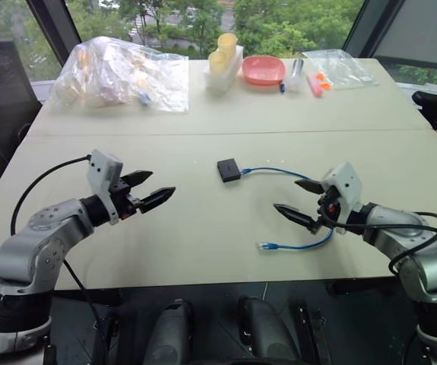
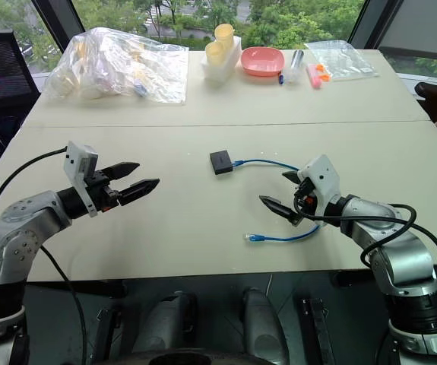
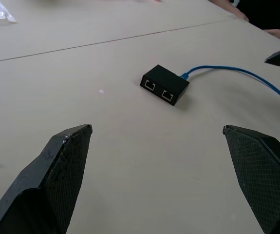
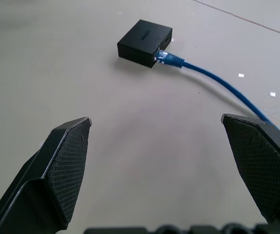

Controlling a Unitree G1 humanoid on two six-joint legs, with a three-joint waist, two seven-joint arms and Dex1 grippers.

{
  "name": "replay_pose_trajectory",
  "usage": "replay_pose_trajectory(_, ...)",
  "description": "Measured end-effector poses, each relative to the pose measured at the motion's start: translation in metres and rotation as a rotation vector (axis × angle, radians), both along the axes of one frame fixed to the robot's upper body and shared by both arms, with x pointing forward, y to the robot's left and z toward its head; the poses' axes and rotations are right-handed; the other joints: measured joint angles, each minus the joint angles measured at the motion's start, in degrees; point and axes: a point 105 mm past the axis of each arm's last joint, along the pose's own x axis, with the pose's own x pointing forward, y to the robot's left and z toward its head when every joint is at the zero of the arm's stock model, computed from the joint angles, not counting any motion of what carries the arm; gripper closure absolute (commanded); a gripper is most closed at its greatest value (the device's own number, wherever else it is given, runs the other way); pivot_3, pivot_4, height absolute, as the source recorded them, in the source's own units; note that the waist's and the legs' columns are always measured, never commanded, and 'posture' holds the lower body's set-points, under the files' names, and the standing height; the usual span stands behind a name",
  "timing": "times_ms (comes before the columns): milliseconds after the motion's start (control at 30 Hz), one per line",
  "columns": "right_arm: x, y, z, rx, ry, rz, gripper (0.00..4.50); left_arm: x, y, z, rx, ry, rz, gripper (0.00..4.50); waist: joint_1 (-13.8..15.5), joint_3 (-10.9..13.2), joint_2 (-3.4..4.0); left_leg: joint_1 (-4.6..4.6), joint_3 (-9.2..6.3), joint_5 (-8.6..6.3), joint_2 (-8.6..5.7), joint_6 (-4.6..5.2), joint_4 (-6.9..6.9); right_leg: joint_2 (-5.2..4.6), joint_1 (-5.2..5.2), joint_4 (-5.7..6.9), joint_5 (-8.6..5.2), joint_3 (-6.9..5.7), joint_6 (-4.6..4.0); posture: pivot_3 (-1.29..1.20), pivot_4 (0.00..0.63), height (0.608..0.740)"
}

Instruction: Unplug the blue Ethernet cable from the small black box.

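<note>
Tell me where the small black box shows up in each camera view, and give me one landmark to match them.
Left eye view: small black box mid-table, between the two grippers.
Right eye view: same spot, just left of centre.
Left wrist view: upper middle, two empty ports facing the camera.
Right wrist view: top centre.
Shared landmark: the blue Ethernet cable plugged into the box.
</note>
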Motion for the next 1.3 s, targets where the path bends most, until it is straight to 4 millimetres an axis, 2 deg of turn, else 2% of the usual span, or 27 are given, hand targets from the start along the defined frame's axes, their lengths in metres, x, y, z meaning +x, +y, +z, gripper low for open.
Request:
replay_pose_trajectory(167,0.009,0.000,0.003,-0.034,-0.021,0.028,0.00,0.009,0.008,0.005,0.044,-0.019,-0.020,0.03,-0.01,0.00,0.00,0.00,0.02,0.01,-0.04,0.00,0.11,0.01,0.01,0.02,0.04,0.00,-0.03,0.00,0.150,0.740)
replay_pose_trajectory(267,0.032,0.012,0.012,-0.101,-0.079,0.102,0.00,0.020,0.008,0.018,0.117,-0.062,-0.098,0.03,-0.34,0.00,0.00,0.06,0.05,0.01,-0.03,0.01,0.17,0.03,0.04,0.01,0.12,0.00,-0.09,0.00,0.150,0.740)
replay_pose_trajectory(400,0.069,0.030,0.016,-0.180,-0.127,0.178,0.00,0.020,0.010,0.028,0.170,-0.048,-0.227,0.03,-0.61,0.01,-0.01,0.10,0.09,0.02,-0.02,0.01,-0.01,0.07,0.01,0.03,0.13,0.01,-0.08,0.00,0.150,0.740)
replay_pose_trajectory(533,0.105,0.059,0.004,-0.248,-0.072,0.301,0.00,0.011,0.016,0.032,0.205,0.011,-0.360,0.03,-1.08,0.03,0.00,-0.19,0.10,0.02,0.02,0.02,-0.06,0.16,-0.31,0.14,0.13,0.02,0.07,0.00,0.150,0.740)
replay_pose_trajectory(600,0.113,0.067,-0.003,-0.266,-0.029,0.343,0.00,0.009,0.017,0.037,0.198,0.009,-0.390,0.03,-1.01,0.04,0.00,-0.41,0.04,0.03,0.01,0.02,0.01,0.15,-0.47,0.26,0.21,0.00,0.23,0.00,0.150,0.740)
replay_pose_trajectory(800,0.126,0.061,-0.021,-0.324,0.089,0.320,0.00,0.010,0.020,0.045,0.170,-0.009,-0.382,0.03,-0.54,0.04,0.01,-0.52,0.05,0.03,-0.10,0.01,0.10,-0.01,-0.52,0.33,0.20,0.01,0.24,0.00,0.150,0.740)
replay_pose_trajectory(900,0.126,0.065,-0.022,-0.384,0.083,0.352,0.79,0.008,0.022,0.046,0.174,-0.029,-0.344,0.00,-0.60,0.03,0.00,-0.34,0.05,0.03,-0.10,0.01,0.18,-0.02,-0.47,0.60,0.19,0.04,0.25,0.00,0.150,0.740)
replay_pose_trajectory(1033,0.118,0.069,-0.027,-0.432,0.089,0.444,2.89,0.004,0.023,0.039,0.170,-0.017,-0.318,0.00,-0.36,0.02,-0.01,0.09,0.00,0.07,-0.09,-0.07,0.16,0.02,-0.16,0.74,0.09,0.03,0.10,0.00,0.150,0.740)
replay_pose_trajectory(1067,0.117,0.069,-0.028,-0.436,0.091,0.455,3.21,0.004,0.023,0.039,0.170,-0.018,-0.315,0.00,-0.35,0.02,-0.01,0.16,-0.01,0.08,-0.09,-0.08,0.16,0.02,-0.09,0.75,0.07,0.03,0.06,0.00,0.150,0.740)
replay_pose_trajectory(1133,0.114,0.071,-0.032,-0.447,0.096,0.484,4.24,0.005,0.023,0.040,0.171,-0.021,-0.307,0.00,-0.45,0.02,-0.01,0.43,0.00,0.09,-0.09,-0.09,0.16,0.02,0.19,0.73,0.05,0.04,0.04,0.00,0.150,0.740)
replay_pose_trajectory(1167,0.113,0.071,-0.032,-0.456,0.083,0.493,4.44,0.005,0.023,0.041,0.172,-0.025,-0.305,0.00,-0.45,0.02,-0.01,0.45,0.00,0.09,-0.09,-0.09,0.17,0.02,0.21,0.73,0.05,0.04,0.04,0.00,0.150,0.740)
replay_pose_trajectory(1300,0.117,0.073,-0.030,-0.526,-0.039,0.494,4.44,0.016,0.020,0.053,0.155,-0.070,-0.303,0.00,-0.36,0.00,-0.05,0.52,-0.02,0.15,-0.09,-0.19,0.21,0.03,0.29,0.75,0.06,0.03,0.04,0.00,0.150,0.740)
